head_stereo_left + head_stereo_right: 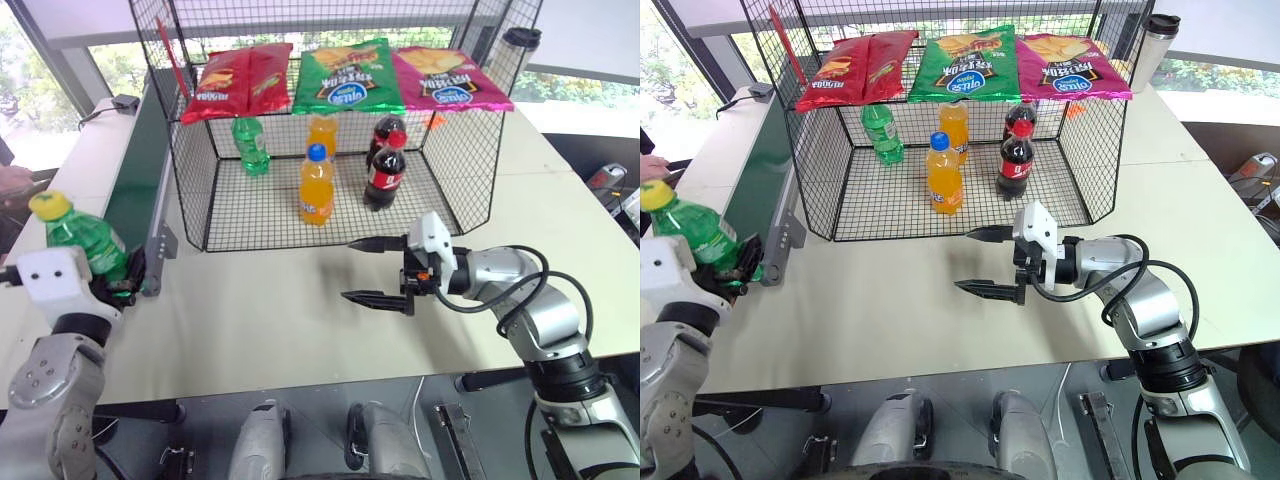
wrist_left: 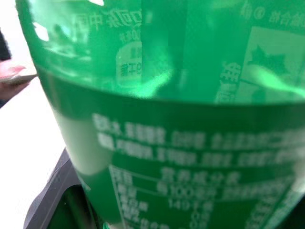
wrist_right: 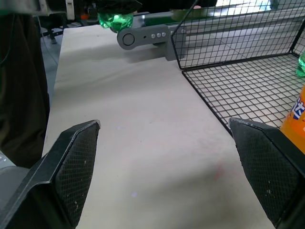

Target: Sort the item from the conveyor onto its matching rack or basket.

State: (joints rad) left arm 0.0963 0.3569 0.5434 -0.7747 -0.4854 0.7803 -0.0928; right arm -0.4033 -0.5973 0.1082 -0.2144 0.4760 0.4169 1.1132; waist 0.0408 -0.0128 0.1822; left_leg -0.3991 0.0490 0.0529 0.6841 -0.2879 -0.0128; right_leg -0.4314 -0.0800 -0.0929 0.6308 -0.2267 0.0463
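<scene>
The basket (image 1: 200,190) sits on the table (image 1: 300,310) at twelve o'clock, with the conveyor (image 1: 140,170) running along its nine o'clock side. Chip bags (image 1: 350,75) lie across the upper rack above it. Inside, an orange bottle (image 1: 316,185) stands toward the front, a cola bottle (image 1: 385,170) just at its three o'clock, another soda bottle (image 1: 250,145) behind at ten o'clock. The item (image 1: 85,240) is up at the conveyor's near end, at eight o'clock, in the left gripper (image 1: 110,285). The right gripper (image 1: 375,270) hangs before the basket.
</scene>
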